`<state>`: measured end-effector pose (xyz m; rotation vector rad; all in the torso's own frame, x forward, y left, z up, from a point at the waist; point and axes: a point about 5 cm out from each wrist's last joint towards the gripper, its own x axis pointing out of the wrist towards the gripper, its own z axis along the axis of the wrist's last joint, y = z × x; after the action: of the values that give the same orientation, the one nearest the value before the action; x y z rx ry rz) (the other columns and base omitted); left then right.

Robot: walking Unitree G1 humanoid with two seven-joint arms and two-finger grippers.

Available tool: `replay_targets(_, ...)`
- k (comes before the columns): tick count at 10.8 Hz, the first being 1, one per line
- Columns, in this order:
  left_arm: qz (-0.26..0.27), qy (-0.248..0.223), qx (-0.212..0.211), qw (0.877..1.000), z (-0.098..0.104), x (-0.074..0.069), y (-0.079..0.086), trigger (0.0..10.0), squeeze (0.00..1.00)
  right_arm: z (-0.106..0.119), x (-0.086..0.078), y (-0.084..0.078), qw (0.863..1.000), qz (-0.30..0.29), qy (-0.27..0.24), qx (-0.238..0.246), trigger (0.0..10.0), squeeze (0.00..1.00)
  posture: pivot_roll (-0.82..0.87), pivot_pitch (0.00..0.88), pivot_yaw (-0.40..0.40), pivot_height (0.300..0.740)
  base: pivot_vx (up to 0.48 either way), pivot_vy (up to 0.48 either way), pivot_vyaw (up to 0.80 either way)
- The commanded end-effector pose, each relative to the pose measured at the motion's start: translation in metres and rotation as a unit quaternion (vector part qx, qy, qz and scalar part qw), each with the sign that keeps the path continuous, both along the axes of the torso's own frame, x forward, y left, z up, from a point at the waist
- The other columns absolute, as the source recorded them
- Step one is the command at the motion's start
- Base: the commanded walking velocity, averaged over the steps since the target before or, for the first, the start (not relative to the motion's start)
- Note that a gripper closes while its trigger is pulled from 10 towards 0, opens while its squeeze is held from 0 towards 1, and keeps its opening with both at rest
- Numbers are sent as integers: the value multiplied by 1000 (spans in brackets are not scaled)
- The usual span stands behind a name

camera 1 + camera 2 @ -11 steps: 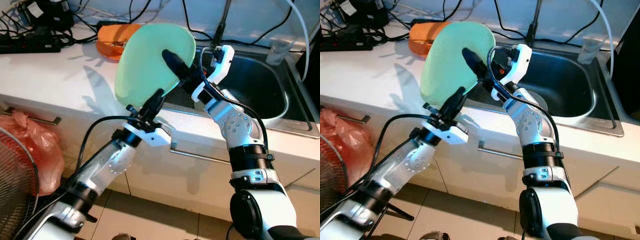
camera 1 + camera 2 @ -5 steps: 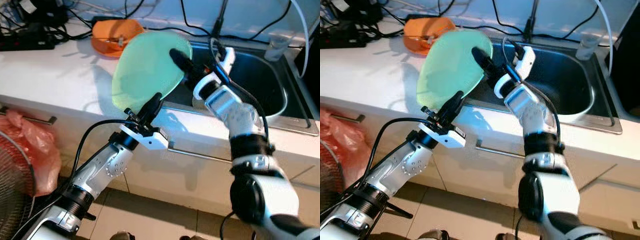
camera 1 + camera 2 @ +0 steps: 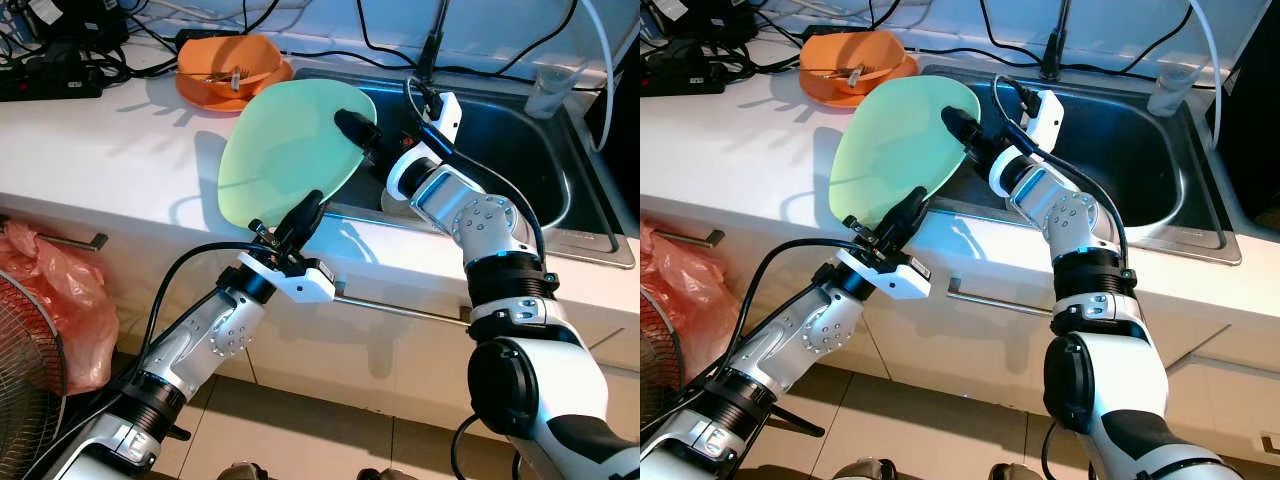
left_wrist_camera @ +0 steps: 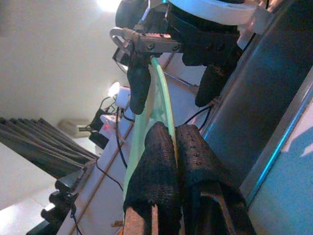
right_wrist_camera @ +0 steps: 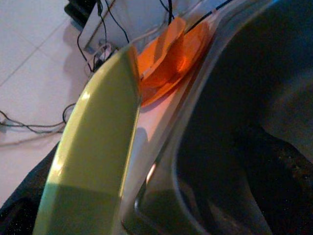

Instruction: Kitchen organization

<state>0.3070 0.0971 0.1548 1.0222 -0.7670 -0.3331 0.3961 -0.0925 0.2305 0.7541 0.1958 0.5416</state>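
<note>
Currently the pale green plate (image 3: pixel 285 155) is being held in the air, tilted on edge, above the front lip of the white counter (image 3: pixel 110 150) and just beside the near left corner of the steel sink (image 3: pixel 520 170). The left gripper (image 3: pixel 305 212) is pinching the plate's lower rim; in the left wrist view its two black fingers (image 4: pixel 159 171) are pressing together with the thin green edge clamped between them. The right gripper (image 3: pixel 355 130) is meeting the plate at its upper right rim, with one finger lying across the face, but whether that pair is actually clamping the rim or merely resting against it cannot be told. Beyond the plate from both grippers, an orange bowl (image 3: pixel 233 68) holding some utensils is sitting near the back of the counter, well apart from the plate, beside a tangle of black cables (image 3: pixel 60 50). To the left of the left arm, a pink plastic bag (image 3: pixel 60 300) is hanging in front of the cabinet. The step in hand appears to be a transfer or two-handed carry of the plate at the sink edge. The next move probably calls for confirming one firm grip before the other releases, then lowering the plate flat without striking the sink rim.
</note>
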Motion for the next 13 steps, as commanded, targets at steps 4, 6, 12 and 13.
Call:
replay_targets(4,-27,-26,-5,999,10,-2,-11,0,0,5,-6,8,999,39,0,-30,10000,0,-31,96,-34,740,0,0,0)
replay_targets(6,-27,-25,-6,999,10,-2,-11,0,0,6,-8,9,998,49,-2,-29,10000,0,-32,94,-33,740,0,0,0)
replay_targets(12,-30,-23,-10,999,9,-3,-12,0,0,5,-10,10,998,53,-8,-34,0,0,-32,92,-34,740,0,0,0)
replay_targets(13,-31,-23,-10,999,10,-2,-12,0,0,4,-10,10,998,53,-8,-34,0,0,-32,92,-35,740,0,0,0)
